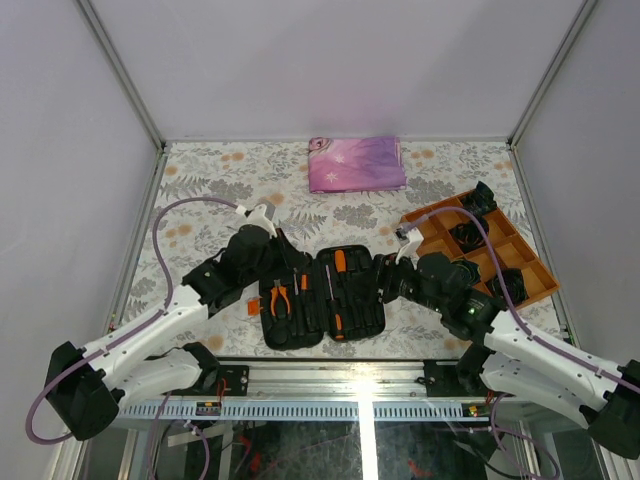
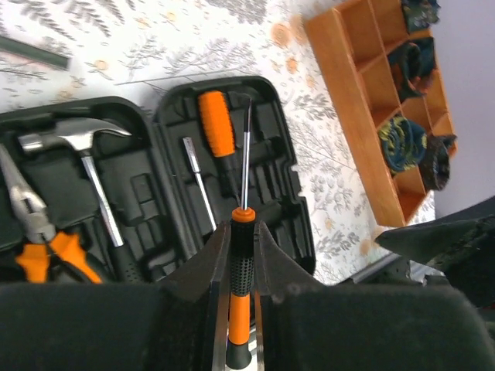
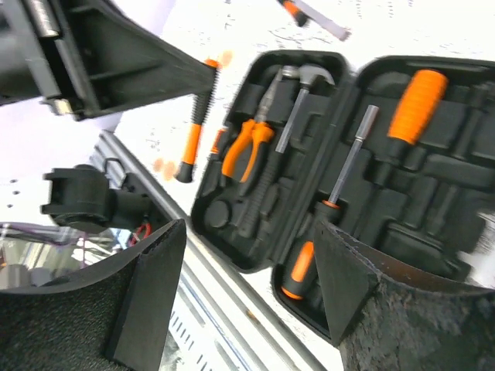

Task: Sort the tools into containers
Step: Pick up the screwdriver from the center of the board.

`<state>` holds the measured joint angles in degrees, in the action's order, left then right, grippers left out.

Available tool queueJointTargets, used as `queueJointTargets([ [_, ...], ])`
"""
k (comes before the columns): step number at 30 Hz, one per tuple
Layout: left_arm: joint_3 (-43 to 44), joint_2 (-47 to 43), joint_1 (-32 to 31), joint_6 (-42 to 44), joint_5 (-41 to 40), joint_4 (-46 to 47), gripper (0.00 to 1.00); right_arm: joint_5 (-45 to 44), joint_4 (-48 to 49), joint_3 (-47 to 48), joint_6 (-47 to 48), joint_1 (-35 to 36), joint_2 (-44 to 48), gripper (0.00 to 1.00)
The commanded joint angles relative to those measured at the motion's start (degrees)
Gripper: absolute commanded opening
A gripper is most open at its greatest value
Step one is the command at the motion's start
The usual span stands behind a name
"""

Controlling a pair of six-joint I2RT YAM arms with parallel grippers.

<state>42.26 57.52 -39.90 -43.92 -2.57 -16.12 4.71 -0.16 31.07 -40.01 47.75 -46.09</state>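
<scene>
- Orange and black, the slim screwdriver point(image 2: 240, 267) is clamped by its handle between the fingers of my left claw point(image 2: 241, 232). In the left wrist view its thin shaft points up the frame, over the right-hand half of the tool case point(image 2: 274, 185).
- I cannot tell whether its tip touches the plastic.
- The tool case lies open and flat at the lower middle of the top view, on the flowered table point(image 1: 220, 185), with one of my claws at each side.
- At the left of the left wrist view, the other half holds the hammer point(image 2: 85, 147) and the pliers point(image 2: 35, 232), side by side in moulded slots.
- The thick orange-handled driver point(image 2: 216, 124) sits just left of the shaft I hold, with the slim metal shaft of another screwdriver below it.
- My right claw point(image 3: 249, 232) is released, its jaws wide apart, and hovers above the right side of the case. In the right wrist view, a short screwdriver point(image 3: 298, 267) lies in the case between the two fingers.
- An orange divider tray point(image 1: 432, 222) stands at the right of the top view, with black coiled bundles point(image 1: 468, 236) in its compartments.
- A pink-purple cloth point(image 1: 356, 164) lies at the upper middle, well apart from the case.
</scene>
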Motion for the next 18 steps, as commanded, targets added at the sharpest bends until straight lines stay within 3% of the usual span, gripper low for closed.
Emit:
queueJointTargets([
  [1,-2.3,-1.2,-2.0,-0.1,4.2,11.6,0.00,1.2,17.3,-3.7,-3.9,2.8,-0.5,0.73],
  [9,-3.8,-1.1,-3.4,-1.7,7.0,16.2,0.00,4.0,29.9,-6.3,-6.9,4.0,-5.4,0.73],
  [18,-4.4,-1.1,-5.4,-3.8,7.2,19.2,0.00,3.6,36.9,-5.9,-10.6,5.2,-13.4,0.65],
])
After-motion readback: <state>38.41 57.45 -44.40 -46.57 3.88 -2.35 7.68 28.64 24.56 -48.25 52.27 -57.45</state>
